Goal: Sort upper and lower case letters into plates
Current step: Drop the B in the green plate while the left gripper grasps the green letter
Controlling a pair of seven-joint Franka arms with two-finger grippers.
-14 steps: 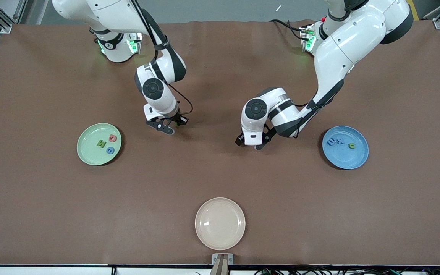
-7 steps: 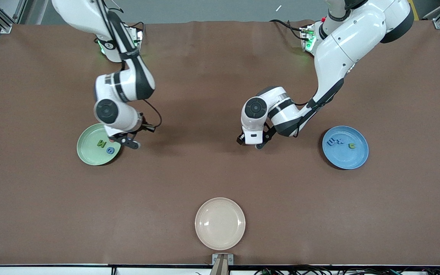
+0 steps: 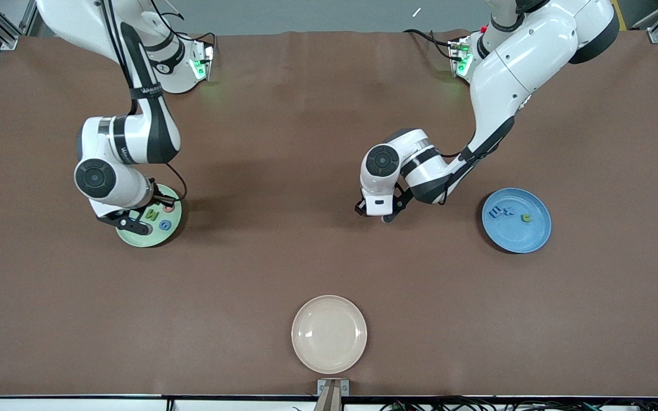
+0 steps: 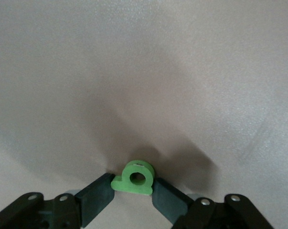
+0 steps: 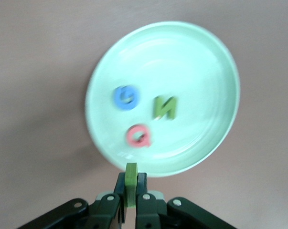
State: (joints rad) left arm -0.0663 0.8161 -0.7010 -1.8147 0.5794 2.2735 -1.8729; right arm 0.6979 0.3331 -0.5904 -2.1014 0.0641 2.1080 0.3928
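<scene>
Two plates for sorting sit well apart on the tabletop [image 3: 317, 114]: the pale green plate [image 3: 141, 240] toward the right arm's end and the bright blue plate [image 3: 526, 241] toward the left arm's end. A cream plate [image 3: 329, 334] lies close to the edge nearest the front camera, about midway along it. We see the right end effector [image 3: 129, 220] over the pale green plate, its fingers clamped together on a thin green letter [image 5: 130, 183], which shows edge-on between the pads in the right wrist view. In that same view three letters lie in the green plate: a blue G [image 5: 125, 98], a green N [image 5: 164, 108] and a red Q [image 5: 139, 135], close to one another but not touching. The left end effector [image 3: 376, 213] hangs over bare tabletop near the middle, well apart from the blue plate. In the left wrist view we see its two dark fingers [image 4: 96, 199] closing on a small bright green letter with a round hole [image 4: 135, 178], lying on the brown surface. In the blue plate we make out three letters across the middle: two blue letters [image 3: 502, 212] side by side and a small green one [image 3: 526, 217] beside them.
</scene>
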